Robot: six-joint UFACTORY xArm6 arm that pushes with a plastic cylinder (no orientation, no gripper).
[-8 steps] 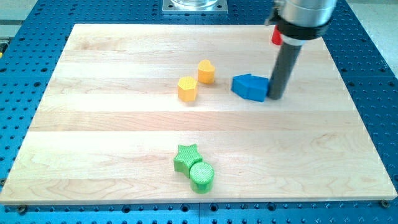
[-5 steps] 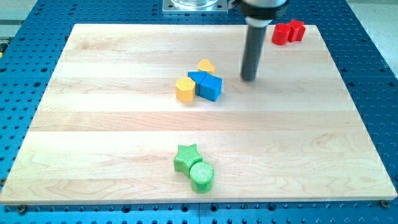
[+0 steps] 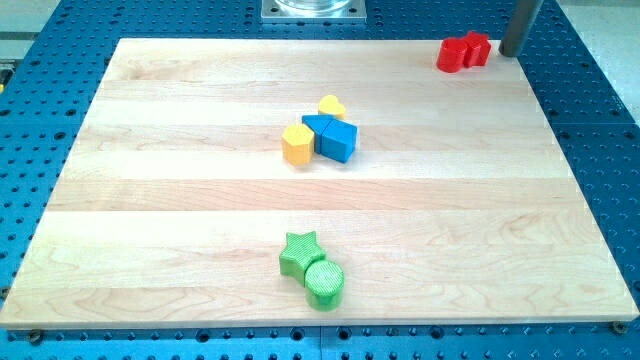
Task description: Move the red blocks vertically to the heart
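Two red blocks (image 3: 463, 51) sit touching each other at the view's top right corner of the wooden board (image 3: 180, 210). My tip (image 3: 511, 53) stands just to the right of them, close but apart, at the board's top right edge. A yellow heart block (image 3: 332, 105) lies near the board's middle, touching two blue blocks (image 3: 333, 137) below it. A yellow hexagonal block (image 3: 296, 144) touches the blue blocks on their left.
A green star block (image 3: 299, 253) and a green cylinder (image 3: 324, 283) touch each other near the view's bottom centre. A blue perforated table (image 3: 600, 130) surrounds the board. A metal mount (image 3: 314, 9) shows at the top centre.
The blue blocks were pushed left against the yellow blocks. My tip then moved from beside them up and right to the red blocks' right side.
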